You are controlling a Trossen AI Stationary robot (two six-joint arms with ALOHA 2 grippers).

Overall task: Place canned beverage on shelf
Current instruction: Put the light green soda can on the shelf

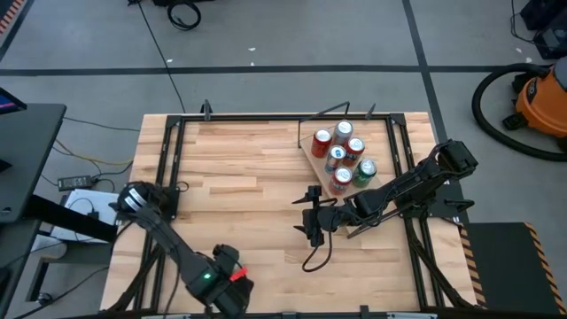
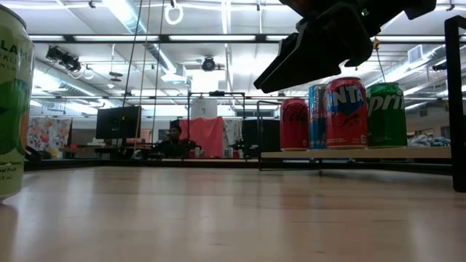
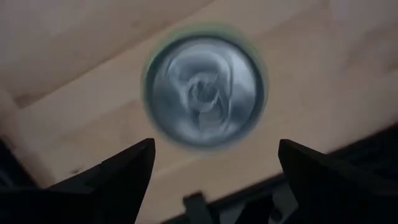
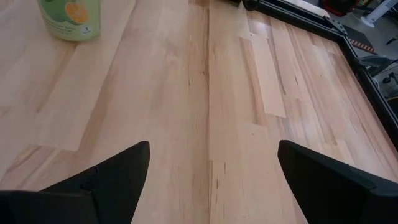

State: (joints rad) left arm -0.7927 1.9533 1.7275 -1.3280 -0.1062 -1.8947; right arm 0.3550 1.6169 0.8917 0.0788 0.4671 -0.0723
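Note:
A green-and-white can (image 3: 205, 87) stands upright on the tabletop near its front left. It also shows in the low view (image 2: 11, 109) and the right wrist view (image 4: 68, 18). My left gripper (image 3: 214, 177) hangs open above it, looking down on its silver top, and touches nothing. In the high view the arm (image 1: 221, 282) hides the can. The shelf (image 1: 312, 159), a small light-wood board, carries several upright cans (image 1: 344, 155). My right gripper (image 1: 312, 223) is open and empty above the table, just near-left of the shelf.
Black metal rods (image 1: 168, 168) frame the tabletop on the left, far and right sides. The shelf board (image 2: 357, 153) sits a little above the tabletop. Bare wood (image 1: 239, 177) lies between the left arm and the shelf. A person sits in the room far behind.

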